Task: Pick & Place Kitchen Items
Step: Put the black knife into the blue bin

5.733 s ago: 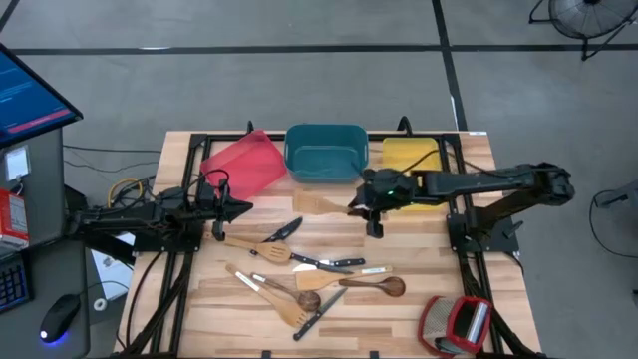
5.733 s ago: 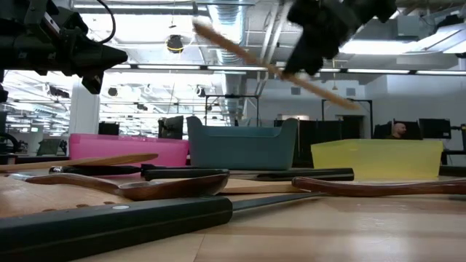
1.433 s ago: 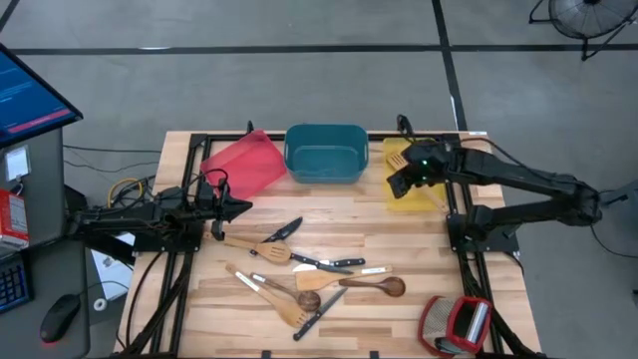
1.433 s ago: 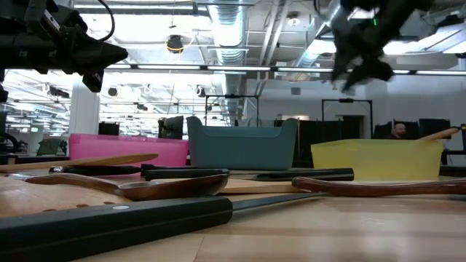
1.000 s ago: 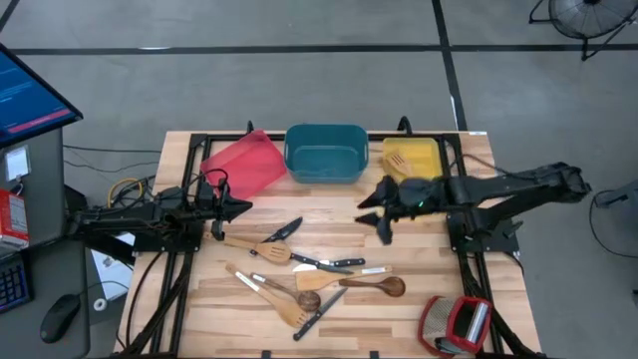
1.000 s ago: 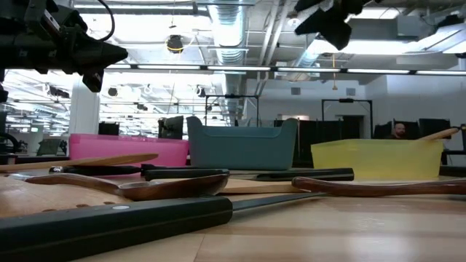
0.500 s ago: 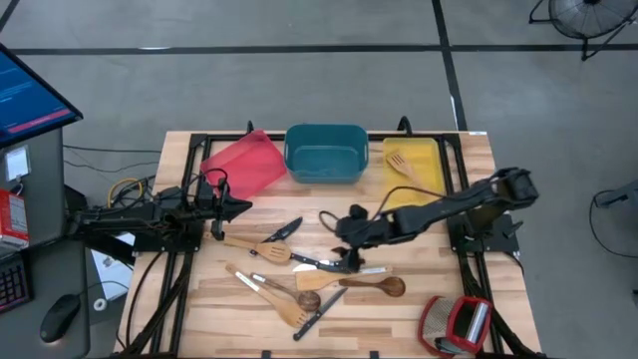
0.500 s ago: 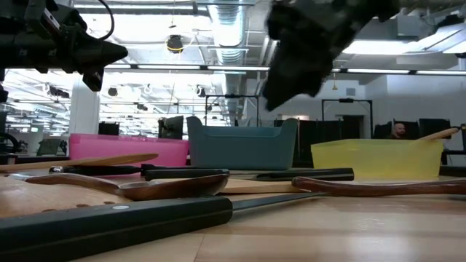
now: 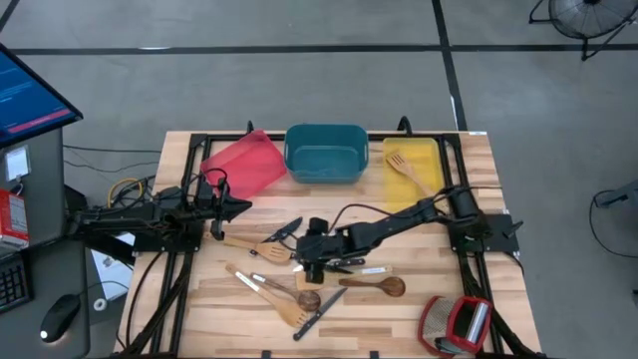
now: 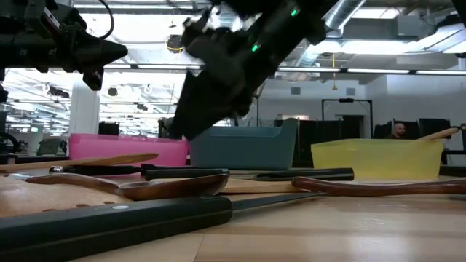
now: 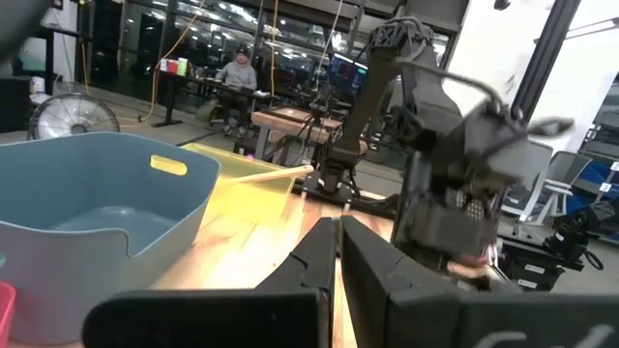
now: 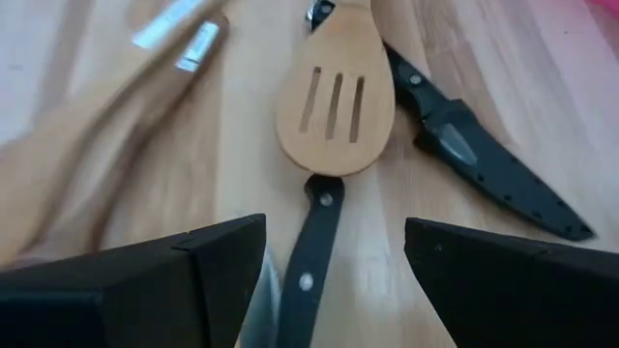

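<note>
1. Right wrist view: we see the right hand (image 12: 319, 266) with its fingers spread wide and nothing between them, poised over a black knife handle (image 12: 311, 259) that touches the rim of a slotted spatula (image 12: 336, 106); a second, sheathed knife (image 12: 488, 174) lies just beside that spatula.
2. In the high view, the right hand (image 9: 311, 249) sits at the middle of the tabletop (image 9: 419, 304), above the cluster of kitchen items (image 9: 309, 284). One wooden utensil (image 9: 406, 168) already lies in the yellow tray (image 9: 431, 189) at the far right.
3. Risk, in our judgement: the handle and the spatula touch, so closing fingers could catch both, or nudge the spatula and leave a skewed hold on the knife.
4. A further risk: the handle is slim and lies flat, so a fingertip descending off-line could push it sideways into the neighbouring utensils rather than straddle it.
5. The left hand (image 9: 217, 207) waits at the left edge, fingers pressed together and empty, as the left wrist view confirms.
6. Compared with the frame about one second earlier, the right arm has swung from just right of centre to the central cluster, and its fingers have opened fully. The utensils appear unmoved.
</note>
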Robot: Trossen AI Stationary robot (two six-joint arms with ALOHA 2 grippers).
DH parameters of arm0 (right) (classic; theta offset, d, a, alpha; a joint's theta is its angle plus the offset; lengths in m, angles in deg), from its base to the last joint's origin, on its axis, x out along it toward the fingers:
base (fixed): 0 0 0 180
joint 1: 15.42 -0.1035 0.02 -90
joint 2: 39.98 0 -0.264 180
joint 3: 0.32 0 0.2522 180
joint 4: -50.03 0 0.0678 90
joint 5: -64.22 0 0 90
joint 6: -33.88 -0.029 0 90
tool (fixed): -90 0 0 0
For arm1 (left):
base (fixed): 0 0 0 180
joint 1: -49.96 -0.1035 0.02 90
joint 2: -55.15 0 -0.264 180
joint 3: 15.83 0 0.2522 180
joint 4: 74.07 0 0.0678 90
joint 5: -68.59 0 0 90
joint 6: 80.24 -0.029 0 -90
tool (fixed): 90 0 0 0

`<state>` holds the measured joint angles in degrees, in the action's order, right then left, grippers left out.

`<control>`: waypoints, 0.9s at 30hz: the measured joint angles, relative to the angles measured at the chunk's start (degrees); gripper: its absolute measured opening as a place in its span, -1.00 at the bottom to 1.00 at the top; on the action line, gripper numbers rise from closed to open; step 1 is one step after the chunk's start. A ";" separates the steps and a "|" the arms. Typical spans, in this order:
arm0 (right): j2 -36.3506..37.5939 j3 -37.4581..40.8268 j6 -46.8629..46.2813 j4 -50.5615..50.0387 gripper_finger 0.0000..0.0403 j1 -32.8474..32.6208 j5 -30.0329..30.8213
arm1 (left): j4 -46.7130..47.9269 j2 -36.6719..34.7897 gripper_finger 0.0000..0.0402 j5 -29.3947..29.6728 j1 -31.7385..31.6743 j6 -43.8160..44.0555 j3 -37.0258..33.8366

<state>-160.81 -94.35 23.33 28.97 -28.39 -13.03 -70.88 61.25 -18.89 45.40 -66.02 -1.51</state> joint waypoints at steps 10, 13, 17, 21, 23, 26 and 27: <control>-3.25 -0.66 -1.96 -3.34 0.27 -0.48 1.16 | -0.42 -0.01 -0.99 0.00 0.00 0.01 0.00; -3.25 -0.30 -2.15 -3.48 0.27 -0.44 2.54 | -0.50 -0.01 -0.99 0.00 -0.02 0.00 0.00; -3.27 -0.25 -2.16 -3.50 0.27 -0.40 2.76 | -0.60 -0.01 -0.99 0.00 -0.01 0.02 0.00; -4.88 -0.34 -4.54 -2.72 0.27 -0.48 2.75 | -0.71 0.01 -0.99 0.01 0.00 0.02 -0.01; -6.30 -0.41 -5.30 -2.33 0.27 -0.48 2.50 | -0.75 0.01 -0.99 0.02 -0.01 0.02 0.00; -6.67 -0.48 -6.79 -2.51 0.26 -0.52 2.93 | -0.83 0.01 -0.99 0.01 0.00 0.01 0.00; -6.71 -0.48 -7.17 -2.51 0.24 -0.52 2.85 | -0.89 0.01 -0.99 0.00 -0.01 0.02 0.00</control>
<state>-167.53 -94.83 16.16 26.47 -28.91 -10.17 -71.77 61.26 -18.89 45.39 -66.01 -1.51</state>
